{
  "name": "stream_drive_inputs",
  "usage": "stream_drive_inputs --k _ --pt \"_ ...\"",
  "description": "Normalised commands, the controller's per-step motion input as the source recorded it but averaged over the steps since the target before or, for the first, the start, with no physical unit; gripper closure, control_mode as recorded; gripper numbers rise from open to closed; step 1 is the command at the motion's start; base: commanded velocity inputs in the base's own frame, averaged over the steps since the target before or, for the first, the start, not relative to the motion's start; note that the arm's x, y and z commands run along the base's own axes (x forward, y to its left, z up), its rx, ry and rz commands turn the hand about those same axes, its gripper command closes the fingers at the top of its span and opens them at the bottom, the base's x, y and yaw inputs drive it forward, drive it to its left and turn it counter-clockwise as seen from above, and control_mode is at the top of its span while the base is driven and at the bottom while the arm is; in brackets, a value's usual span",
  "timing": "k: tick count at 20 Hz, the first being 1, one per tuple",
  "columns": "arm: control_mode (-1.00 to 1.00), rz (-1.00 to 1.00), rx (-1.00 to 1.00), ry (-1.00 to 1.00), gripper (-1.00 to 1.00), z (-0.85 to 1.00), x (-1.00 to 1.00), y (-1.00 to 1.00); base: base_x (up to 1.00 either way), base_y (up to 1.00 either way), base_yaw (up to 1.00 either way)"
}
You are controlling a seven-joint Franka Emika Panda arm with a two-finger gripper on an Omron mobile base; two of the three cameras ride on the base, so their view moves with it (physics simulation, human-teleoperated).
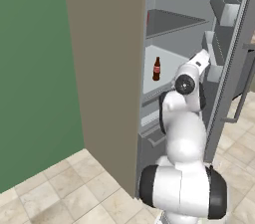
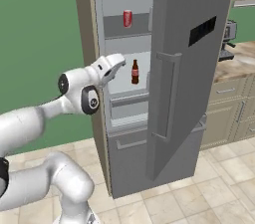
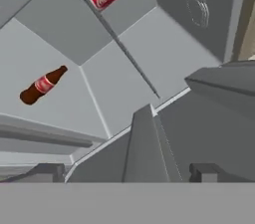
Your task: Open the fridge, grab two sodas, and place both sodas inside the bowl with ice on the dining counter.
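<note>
White arm (image 2: pixel 74 91) reaching into fridge (image 2: pixel 194 68)

A plain green wall (image 1: pixel 35 68) stands behind, above a floor (image 1: pixel 64 188) of pale beige tiles. Cream cabinets (image 2: pixel 234 113) with drawers carry a brownish counter (image 2: pixel 239 66), where a dark coffee machine (image 2: pixel 228 39) sits toward its back.

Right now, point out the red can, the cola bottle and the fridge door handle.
red can (image 2: pixel 127 18), right base view, middle of its body.
cola bottle (image 2: pixel 134 72), right base view, its red label.
fridge door handle (image 2: pixel 166 96), right base view, midway along the bar.
</note>
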Motion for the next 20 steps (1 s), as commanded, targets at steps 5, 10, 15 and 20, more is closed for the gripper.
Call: stream_drive_inputs --k 5,10,15,20 --pt "-1.0 -0.36 -0.06 0.29 -1.0 0.01 0.26 -0.27 0.0 0.0 0.0" --pt "-1.0 -0.27 -0.02 0.11 -1.0 0.0 -0.09 -0.24 0.0 0.0 0.0" --pt "-1.0 -0.21 0.0 0.0 -1.0 0.01 -0.07 -0.25 0.0 0.0 0.0" --pt "-1.0 -0.15 -0.01 0.0 -1.0 0.15 0.0 -0.36 0.0 0.0 0.0"
